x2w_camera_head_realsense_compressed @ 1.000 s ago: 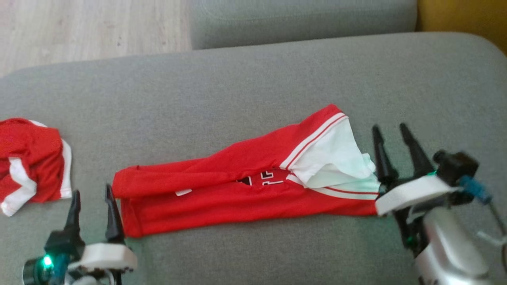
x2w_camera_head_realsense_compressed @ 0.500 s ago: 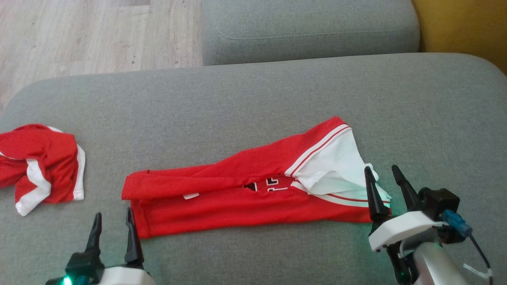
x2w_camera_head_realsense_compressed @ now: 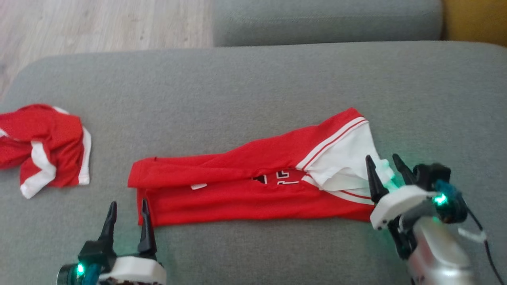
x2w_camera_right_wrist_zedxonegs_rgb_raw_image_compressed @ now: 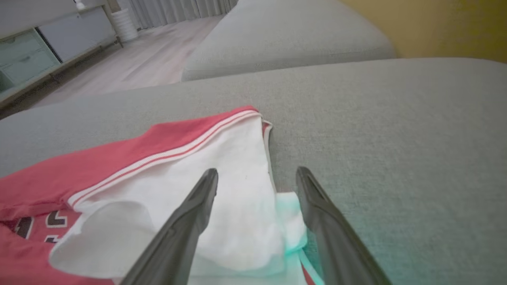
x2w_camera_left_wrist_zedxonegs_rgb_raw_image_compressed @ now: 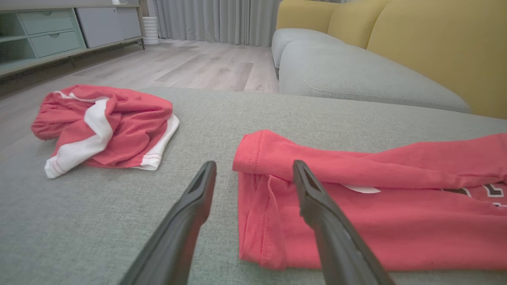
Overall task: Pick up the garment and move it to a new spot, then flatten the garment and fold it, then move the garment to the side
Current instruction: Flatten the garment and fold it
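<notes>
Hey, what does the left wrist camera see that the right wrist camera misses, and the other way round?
Left wrist view's extras: the crumpled red-and-white fabric garment lying apart on the cushion, the hem end of the long folded red garment, and the open left pincer poised at that hem's corner.
Right wrist view's extras: the white striped end of the long garment and the open right pincer poised over its edge.
Shared: the long folded red garment, its number print, the grey fabric cushion and the wooden floor.
</notes>
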Controlling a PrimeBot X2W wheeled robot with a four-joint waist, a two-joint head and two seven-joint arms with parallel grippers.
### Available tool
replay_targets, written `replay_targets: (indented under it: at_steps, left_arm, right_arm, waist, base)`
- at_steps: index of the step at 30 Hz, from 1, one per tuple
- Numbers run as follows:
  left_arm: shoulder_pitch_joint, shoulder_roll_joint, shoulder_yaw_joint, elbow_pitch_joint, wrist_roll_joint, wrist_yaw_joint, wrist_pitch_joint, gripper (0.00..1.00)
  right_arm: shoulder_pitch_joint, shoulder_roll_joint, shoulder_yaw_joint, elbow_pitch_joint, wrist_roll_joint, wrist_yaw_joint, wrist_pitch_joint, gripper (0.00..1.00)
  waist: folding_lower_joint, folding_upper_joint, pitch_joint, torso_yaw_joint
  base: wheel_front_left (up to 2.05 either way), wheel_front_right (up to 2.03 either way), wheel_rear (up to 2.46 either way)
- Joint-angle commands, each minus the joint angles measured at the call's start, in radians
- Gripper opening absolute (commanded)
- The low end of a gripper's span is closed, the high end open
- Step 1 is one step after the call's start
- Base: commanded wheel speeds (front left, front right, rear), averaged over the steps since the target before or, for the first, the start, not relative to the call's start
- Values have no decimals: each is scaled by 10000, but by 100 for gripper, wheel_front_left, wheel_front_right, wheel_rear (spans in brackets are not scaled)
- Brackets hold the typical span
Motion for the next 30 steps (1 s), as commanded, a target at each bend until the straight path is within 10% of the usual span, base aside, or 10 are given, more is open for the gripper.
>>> replay_targets:
  at_steps: [1,12,13,15,30]
  left_arm:
    - [-418,80,250,-213,-26,-20,-51,100]
    - [-727,80,138,-20,-113,5,-51,100]
    - [-717,80,151,-15,-108,-1,-51,100]
    - [-694,80,184,-7,-95,-9,-51,100]
    - [-431,80,174,-57,-232,15,-51,100]
  right_arm:
    - [-356,-39,117,-36,-76,-7,-22,100]
    - [-992,111,287,2244,383,-7,236,100]
    - [-983,137,490,2291,556,-7,242,44]
    - [-937,171,793,2366,1020,-7,280,0]
    - [-678,-1051,-367,161,1209,-7,-471,0]
  waist:
    - [-2,-1,145,131]
    - [-2,-1,483,601]
    - [-2,-1,486,602]
    - [-2,-1,480,593]
    - [-2,-1,78,34]
  base:
    - [0,0,0]
    - [0,0,0]
    - [0,0,0]
    - [0,0,0]
    - [0,0,0]
